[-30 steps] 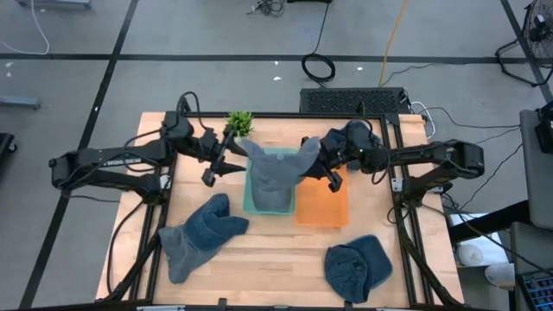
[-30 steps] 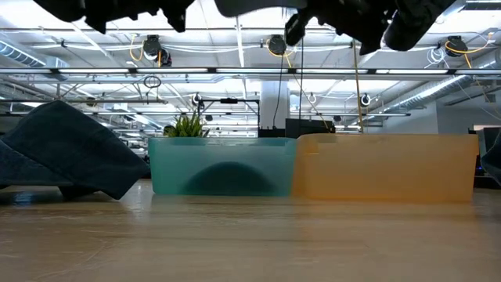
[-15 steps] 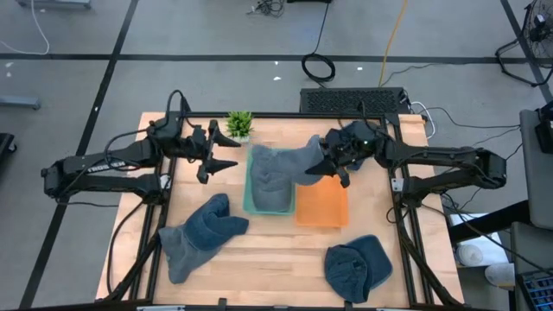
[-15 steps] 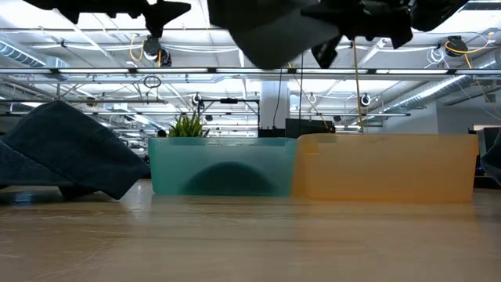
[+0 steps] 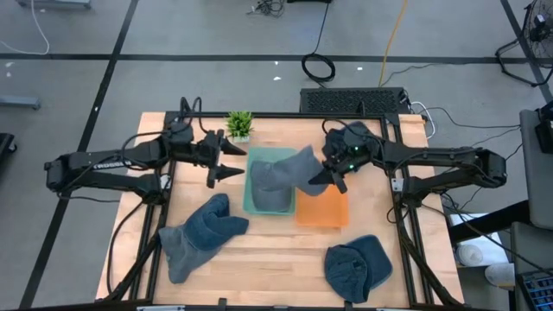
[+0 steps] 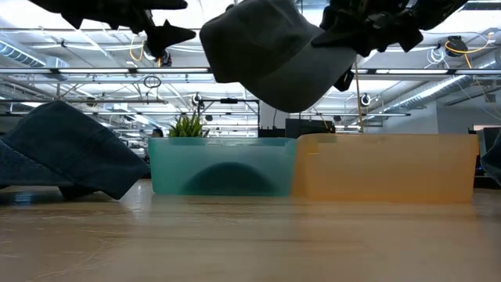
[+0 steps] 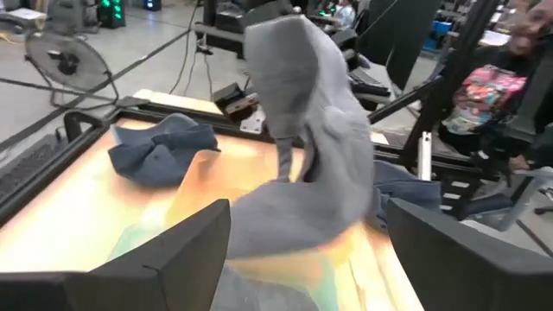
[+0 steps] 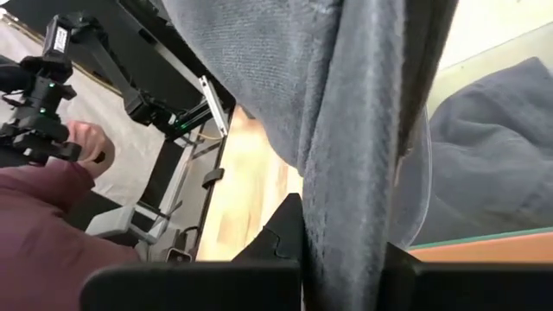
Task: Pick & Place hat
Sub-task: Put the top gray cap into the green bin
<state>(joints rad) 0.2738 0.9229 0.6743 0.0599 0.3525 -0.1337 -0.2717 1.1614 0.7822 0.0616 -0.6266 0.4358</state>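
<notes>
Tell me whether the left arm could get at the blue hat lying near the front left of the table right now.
Probably yes. The left gripper is open and empty, and the blue hat lies uncovered on its side, with nothing between them. The right gripper holds the gray hat elsewhere.

From my station, the grey hat (image 6: 270,51) pinched by the right gripper (image 5: 333,175) reads as soft, matt brushed cloth, its fuzzy surface plain in the right wrist view. The left gripper (image 5: 226,161) has dark matt plastic fingers (image 7: 177,255), spread apart. The teal bin (image 6: 222,166) and orange bin (image 6: 387,168) are translucent, frosted plastic. The table (image 5: 268,255) is pale, smooth wood with a light sheen. The blue hats (image 5: 200,233) lying there look like smooth, denim-like fabric.
</notes>
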